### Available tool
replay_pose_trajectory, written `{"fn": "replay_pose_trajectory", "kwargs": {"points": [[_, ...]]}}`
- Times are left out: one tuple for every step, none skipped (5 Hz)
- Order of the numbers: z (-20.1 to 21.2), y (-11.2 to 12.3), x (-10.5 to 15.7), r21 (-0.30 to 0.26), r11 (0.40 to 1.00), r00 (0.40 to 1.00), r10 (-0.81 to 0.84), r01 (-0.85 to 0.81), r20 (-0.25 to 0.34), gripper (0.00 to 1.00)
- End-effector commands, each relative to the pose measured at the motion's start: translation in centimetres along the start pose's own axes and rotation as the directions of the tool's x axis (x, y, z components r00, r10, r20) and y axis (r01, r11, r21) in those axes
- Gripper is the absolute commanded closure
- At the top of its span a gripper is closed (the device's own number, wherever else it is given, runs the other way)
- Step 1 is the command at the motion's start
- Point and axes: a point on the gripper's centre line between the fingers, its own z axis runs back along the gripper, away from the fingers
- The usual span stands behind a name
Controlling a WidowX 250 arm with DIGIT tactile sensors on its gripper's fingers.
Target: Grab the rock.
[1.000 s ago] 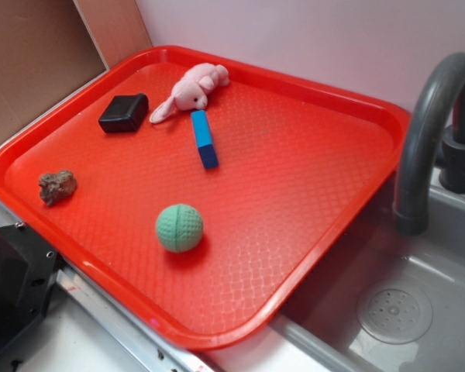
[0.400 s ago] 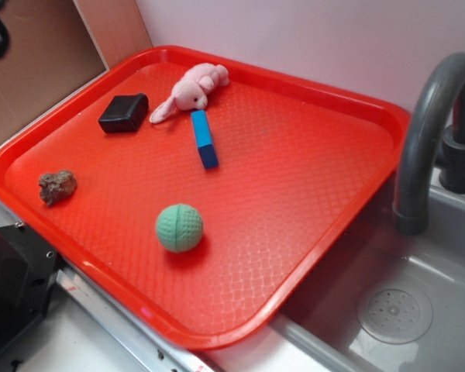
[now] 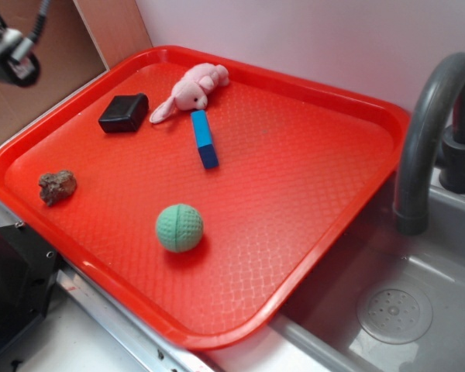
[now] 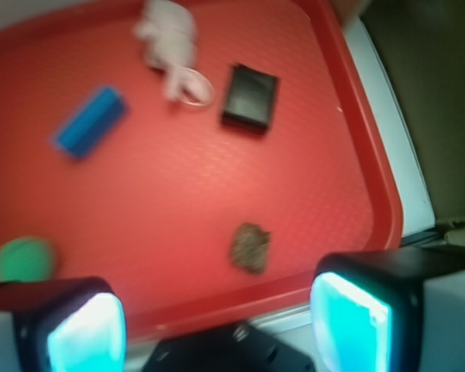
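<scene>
We find the rock [image 3: 56, 187] lying on the red tray [image 3: 310, 194] near its rim, pincer [image 4: 217, 318] spread wide above it, empty, well apart, green ball [image 3: 179, 227] nearby.

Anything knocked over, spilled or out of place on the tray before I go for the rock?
Nothing stands out. The rock sits alone near the red tray's left edge, untouched; the claw is open above it.

Red tray [image 3: 310, 147] with fine diamond-grid texture, brown-grey mottled rock [image 3: 56, 186], green dimpled ball [image 3: 179, 227], blue block [image 3: 204, 139], black block [image 3: 124, 113], pink plush [image 3: 192, 90], dark grey faucet [image 3: 426, 132], cyan-lit gripper [image 4: 217, 329] pads [image 4: 349, 318].
</scene>
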Motion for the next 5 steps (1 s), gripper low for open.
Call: {"fn": "replay_pose_trajectory", "kwargs": {"points": [[-4.4, 2.5, 1.4, -0.011, 1.000, 1.000, -0.016, 0.016, -0.013, 0.00], [-5.7, 2.8, 1.7, -0.016, 1.000, 0.999, -0.027, 0.027, -0.039, 0.00], [-7.5, 3.2, 1.8, -0.006, 0.999, 0.996, -0.032, 0.032, -0.078, 0.00], [-9.4, 3.2, 1.8, -0.028, 0.997, 0.990, -0.069, 0.066, -0.127, 0.00], [-10.5, 3.0, 1.4, -0.049, 0.995, 0.982, -0.099, 0.092, -0.159, 0.00]]}}
